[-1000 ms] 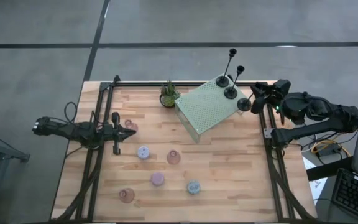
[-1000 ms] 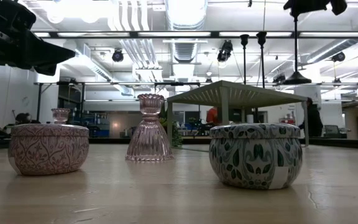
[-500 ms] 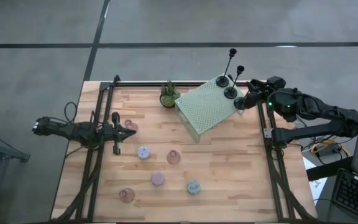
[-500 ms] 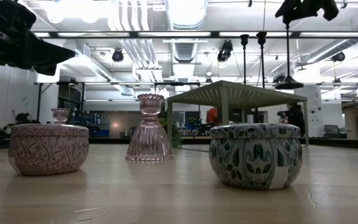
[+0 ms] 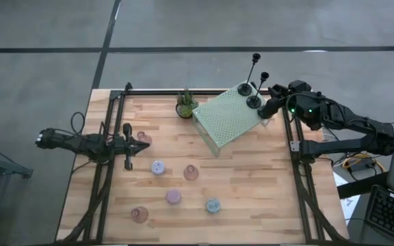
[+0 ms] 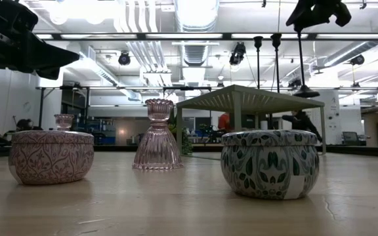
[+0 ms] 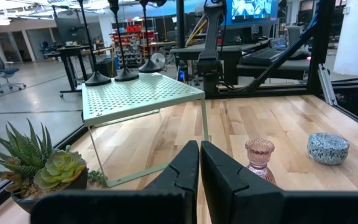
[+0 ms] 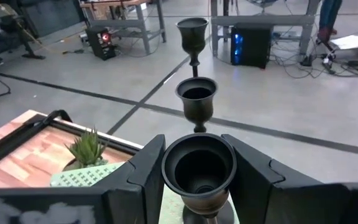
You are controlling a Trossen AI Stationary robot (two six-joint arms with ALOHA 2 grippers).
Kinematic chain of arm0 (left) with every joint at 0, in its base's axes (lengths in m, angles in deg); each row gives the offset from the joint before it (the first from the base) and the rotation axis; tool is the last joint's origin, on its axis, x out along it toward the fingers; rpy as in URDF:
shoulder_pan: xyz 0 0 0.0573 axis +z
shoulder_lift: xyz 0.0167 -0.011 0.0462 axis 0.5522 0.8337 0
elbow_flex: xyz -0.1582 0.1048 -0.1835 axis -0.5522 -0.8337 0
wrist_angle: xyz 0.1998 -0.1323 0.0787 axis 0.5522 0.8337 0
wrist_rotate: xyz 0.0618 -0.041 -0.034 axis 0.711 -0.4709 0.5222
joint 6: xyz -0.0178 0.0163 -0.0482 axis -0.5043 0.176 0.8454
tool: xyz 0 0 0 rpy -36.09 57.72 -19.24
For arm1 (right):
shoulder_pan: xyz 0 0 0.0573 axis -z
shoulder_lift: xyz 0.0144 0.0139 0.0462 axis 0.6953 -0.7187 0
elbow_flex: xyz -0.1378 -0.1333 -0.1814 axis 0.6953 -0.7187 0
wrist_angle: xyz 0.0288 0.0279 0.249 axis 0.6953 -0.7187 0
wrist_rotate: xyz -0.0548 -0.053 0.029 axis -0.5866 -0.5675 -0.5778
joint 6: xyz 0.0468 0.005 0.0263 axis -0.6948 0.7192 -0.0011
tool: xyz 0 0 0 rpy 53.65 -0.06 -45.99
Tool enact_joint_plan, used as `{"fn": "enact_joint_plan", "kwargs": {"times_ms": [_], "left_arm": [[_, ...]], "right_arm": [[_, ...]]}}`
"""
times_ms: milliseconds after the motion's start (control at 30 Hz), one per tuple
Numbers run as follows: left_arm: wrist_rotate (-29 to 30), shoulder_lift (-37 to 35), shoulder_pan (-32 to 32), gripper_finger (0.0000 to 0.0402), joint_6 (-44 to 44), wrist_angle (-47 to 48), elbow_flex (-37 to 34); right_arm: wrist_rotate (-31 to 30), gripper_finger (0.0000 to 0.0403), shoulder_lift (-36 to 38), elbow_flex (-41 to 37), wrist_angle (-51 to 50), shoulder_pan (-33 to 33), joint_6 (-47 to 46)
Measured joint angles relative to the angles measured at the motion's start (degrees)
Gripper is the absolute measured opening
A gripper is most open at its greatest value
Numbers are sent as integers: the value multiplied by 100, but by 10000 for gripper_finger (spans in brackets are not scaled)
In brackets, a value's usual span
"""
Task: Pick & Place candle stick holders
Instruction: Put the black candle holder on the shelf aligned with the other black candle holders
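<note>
High view: my right gripper held a black holder at the platform's right corner; my left gripper waited over the table.
Right wrist view: jaws pinched that holder's cup; two holders stood beyond.
Left wrist view: jaws pressed together.

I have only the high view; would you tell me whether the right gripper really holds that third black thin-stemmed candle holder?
Observer: Yes; the right wrist view shows the right gripper closed around the black thin-stemmed candle holder at its cup.
Operator: Is its base on the pale green perforated platform?
Observer: The low view shows it near the platform's top; contact is unclear.
Operator: And the left gripper?
Observer: Shut, empty, facing a pink glass cup.
</note>
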Motion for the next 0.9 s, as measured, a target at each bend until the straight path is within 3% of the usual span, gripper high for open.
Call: {"fn": "enact_joint_plan", "kwargs": {"times_ms": [900], "left_arm": [[-2, 0, 1, 21, 1, -2, -1]], "right_arm": [[55, 140, -356, -15, 255, 369, 131]]}}
